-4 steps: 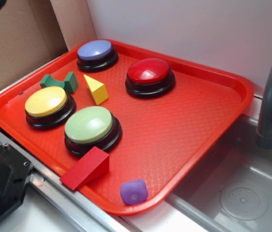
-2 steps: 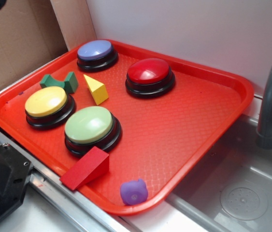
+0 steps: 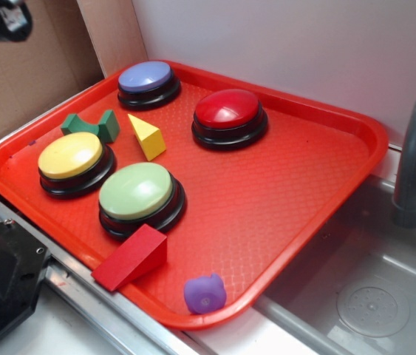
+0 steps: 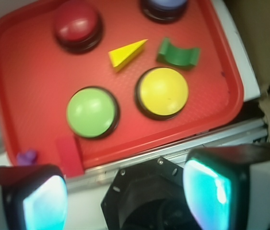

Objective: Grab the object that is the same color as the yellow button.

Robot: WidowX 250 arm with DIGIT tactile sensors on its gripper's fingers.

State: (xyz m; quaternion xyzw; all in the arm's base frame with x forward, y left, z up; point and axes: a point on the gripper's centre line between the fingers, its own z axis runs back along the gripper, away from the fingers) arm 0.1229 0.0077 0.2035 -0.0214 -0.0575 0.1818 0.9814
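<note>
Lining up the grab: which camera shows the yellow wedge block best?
The exterior view: the yellow wedge block is sharp, its slanted faces readable, between the green notched block and red button. The wrist view shows it from above, blurrier.

The exterior view looks down slantwise from one side at the red tray [image 3: 326, 200]. The wrist view looks down from high above; both show this tray [image 4: 24, 96].

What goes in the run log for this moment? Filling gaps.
phase: approach | claw: open, empty, high above tray | target: small yellow triangular wedge block, untouched
</note>
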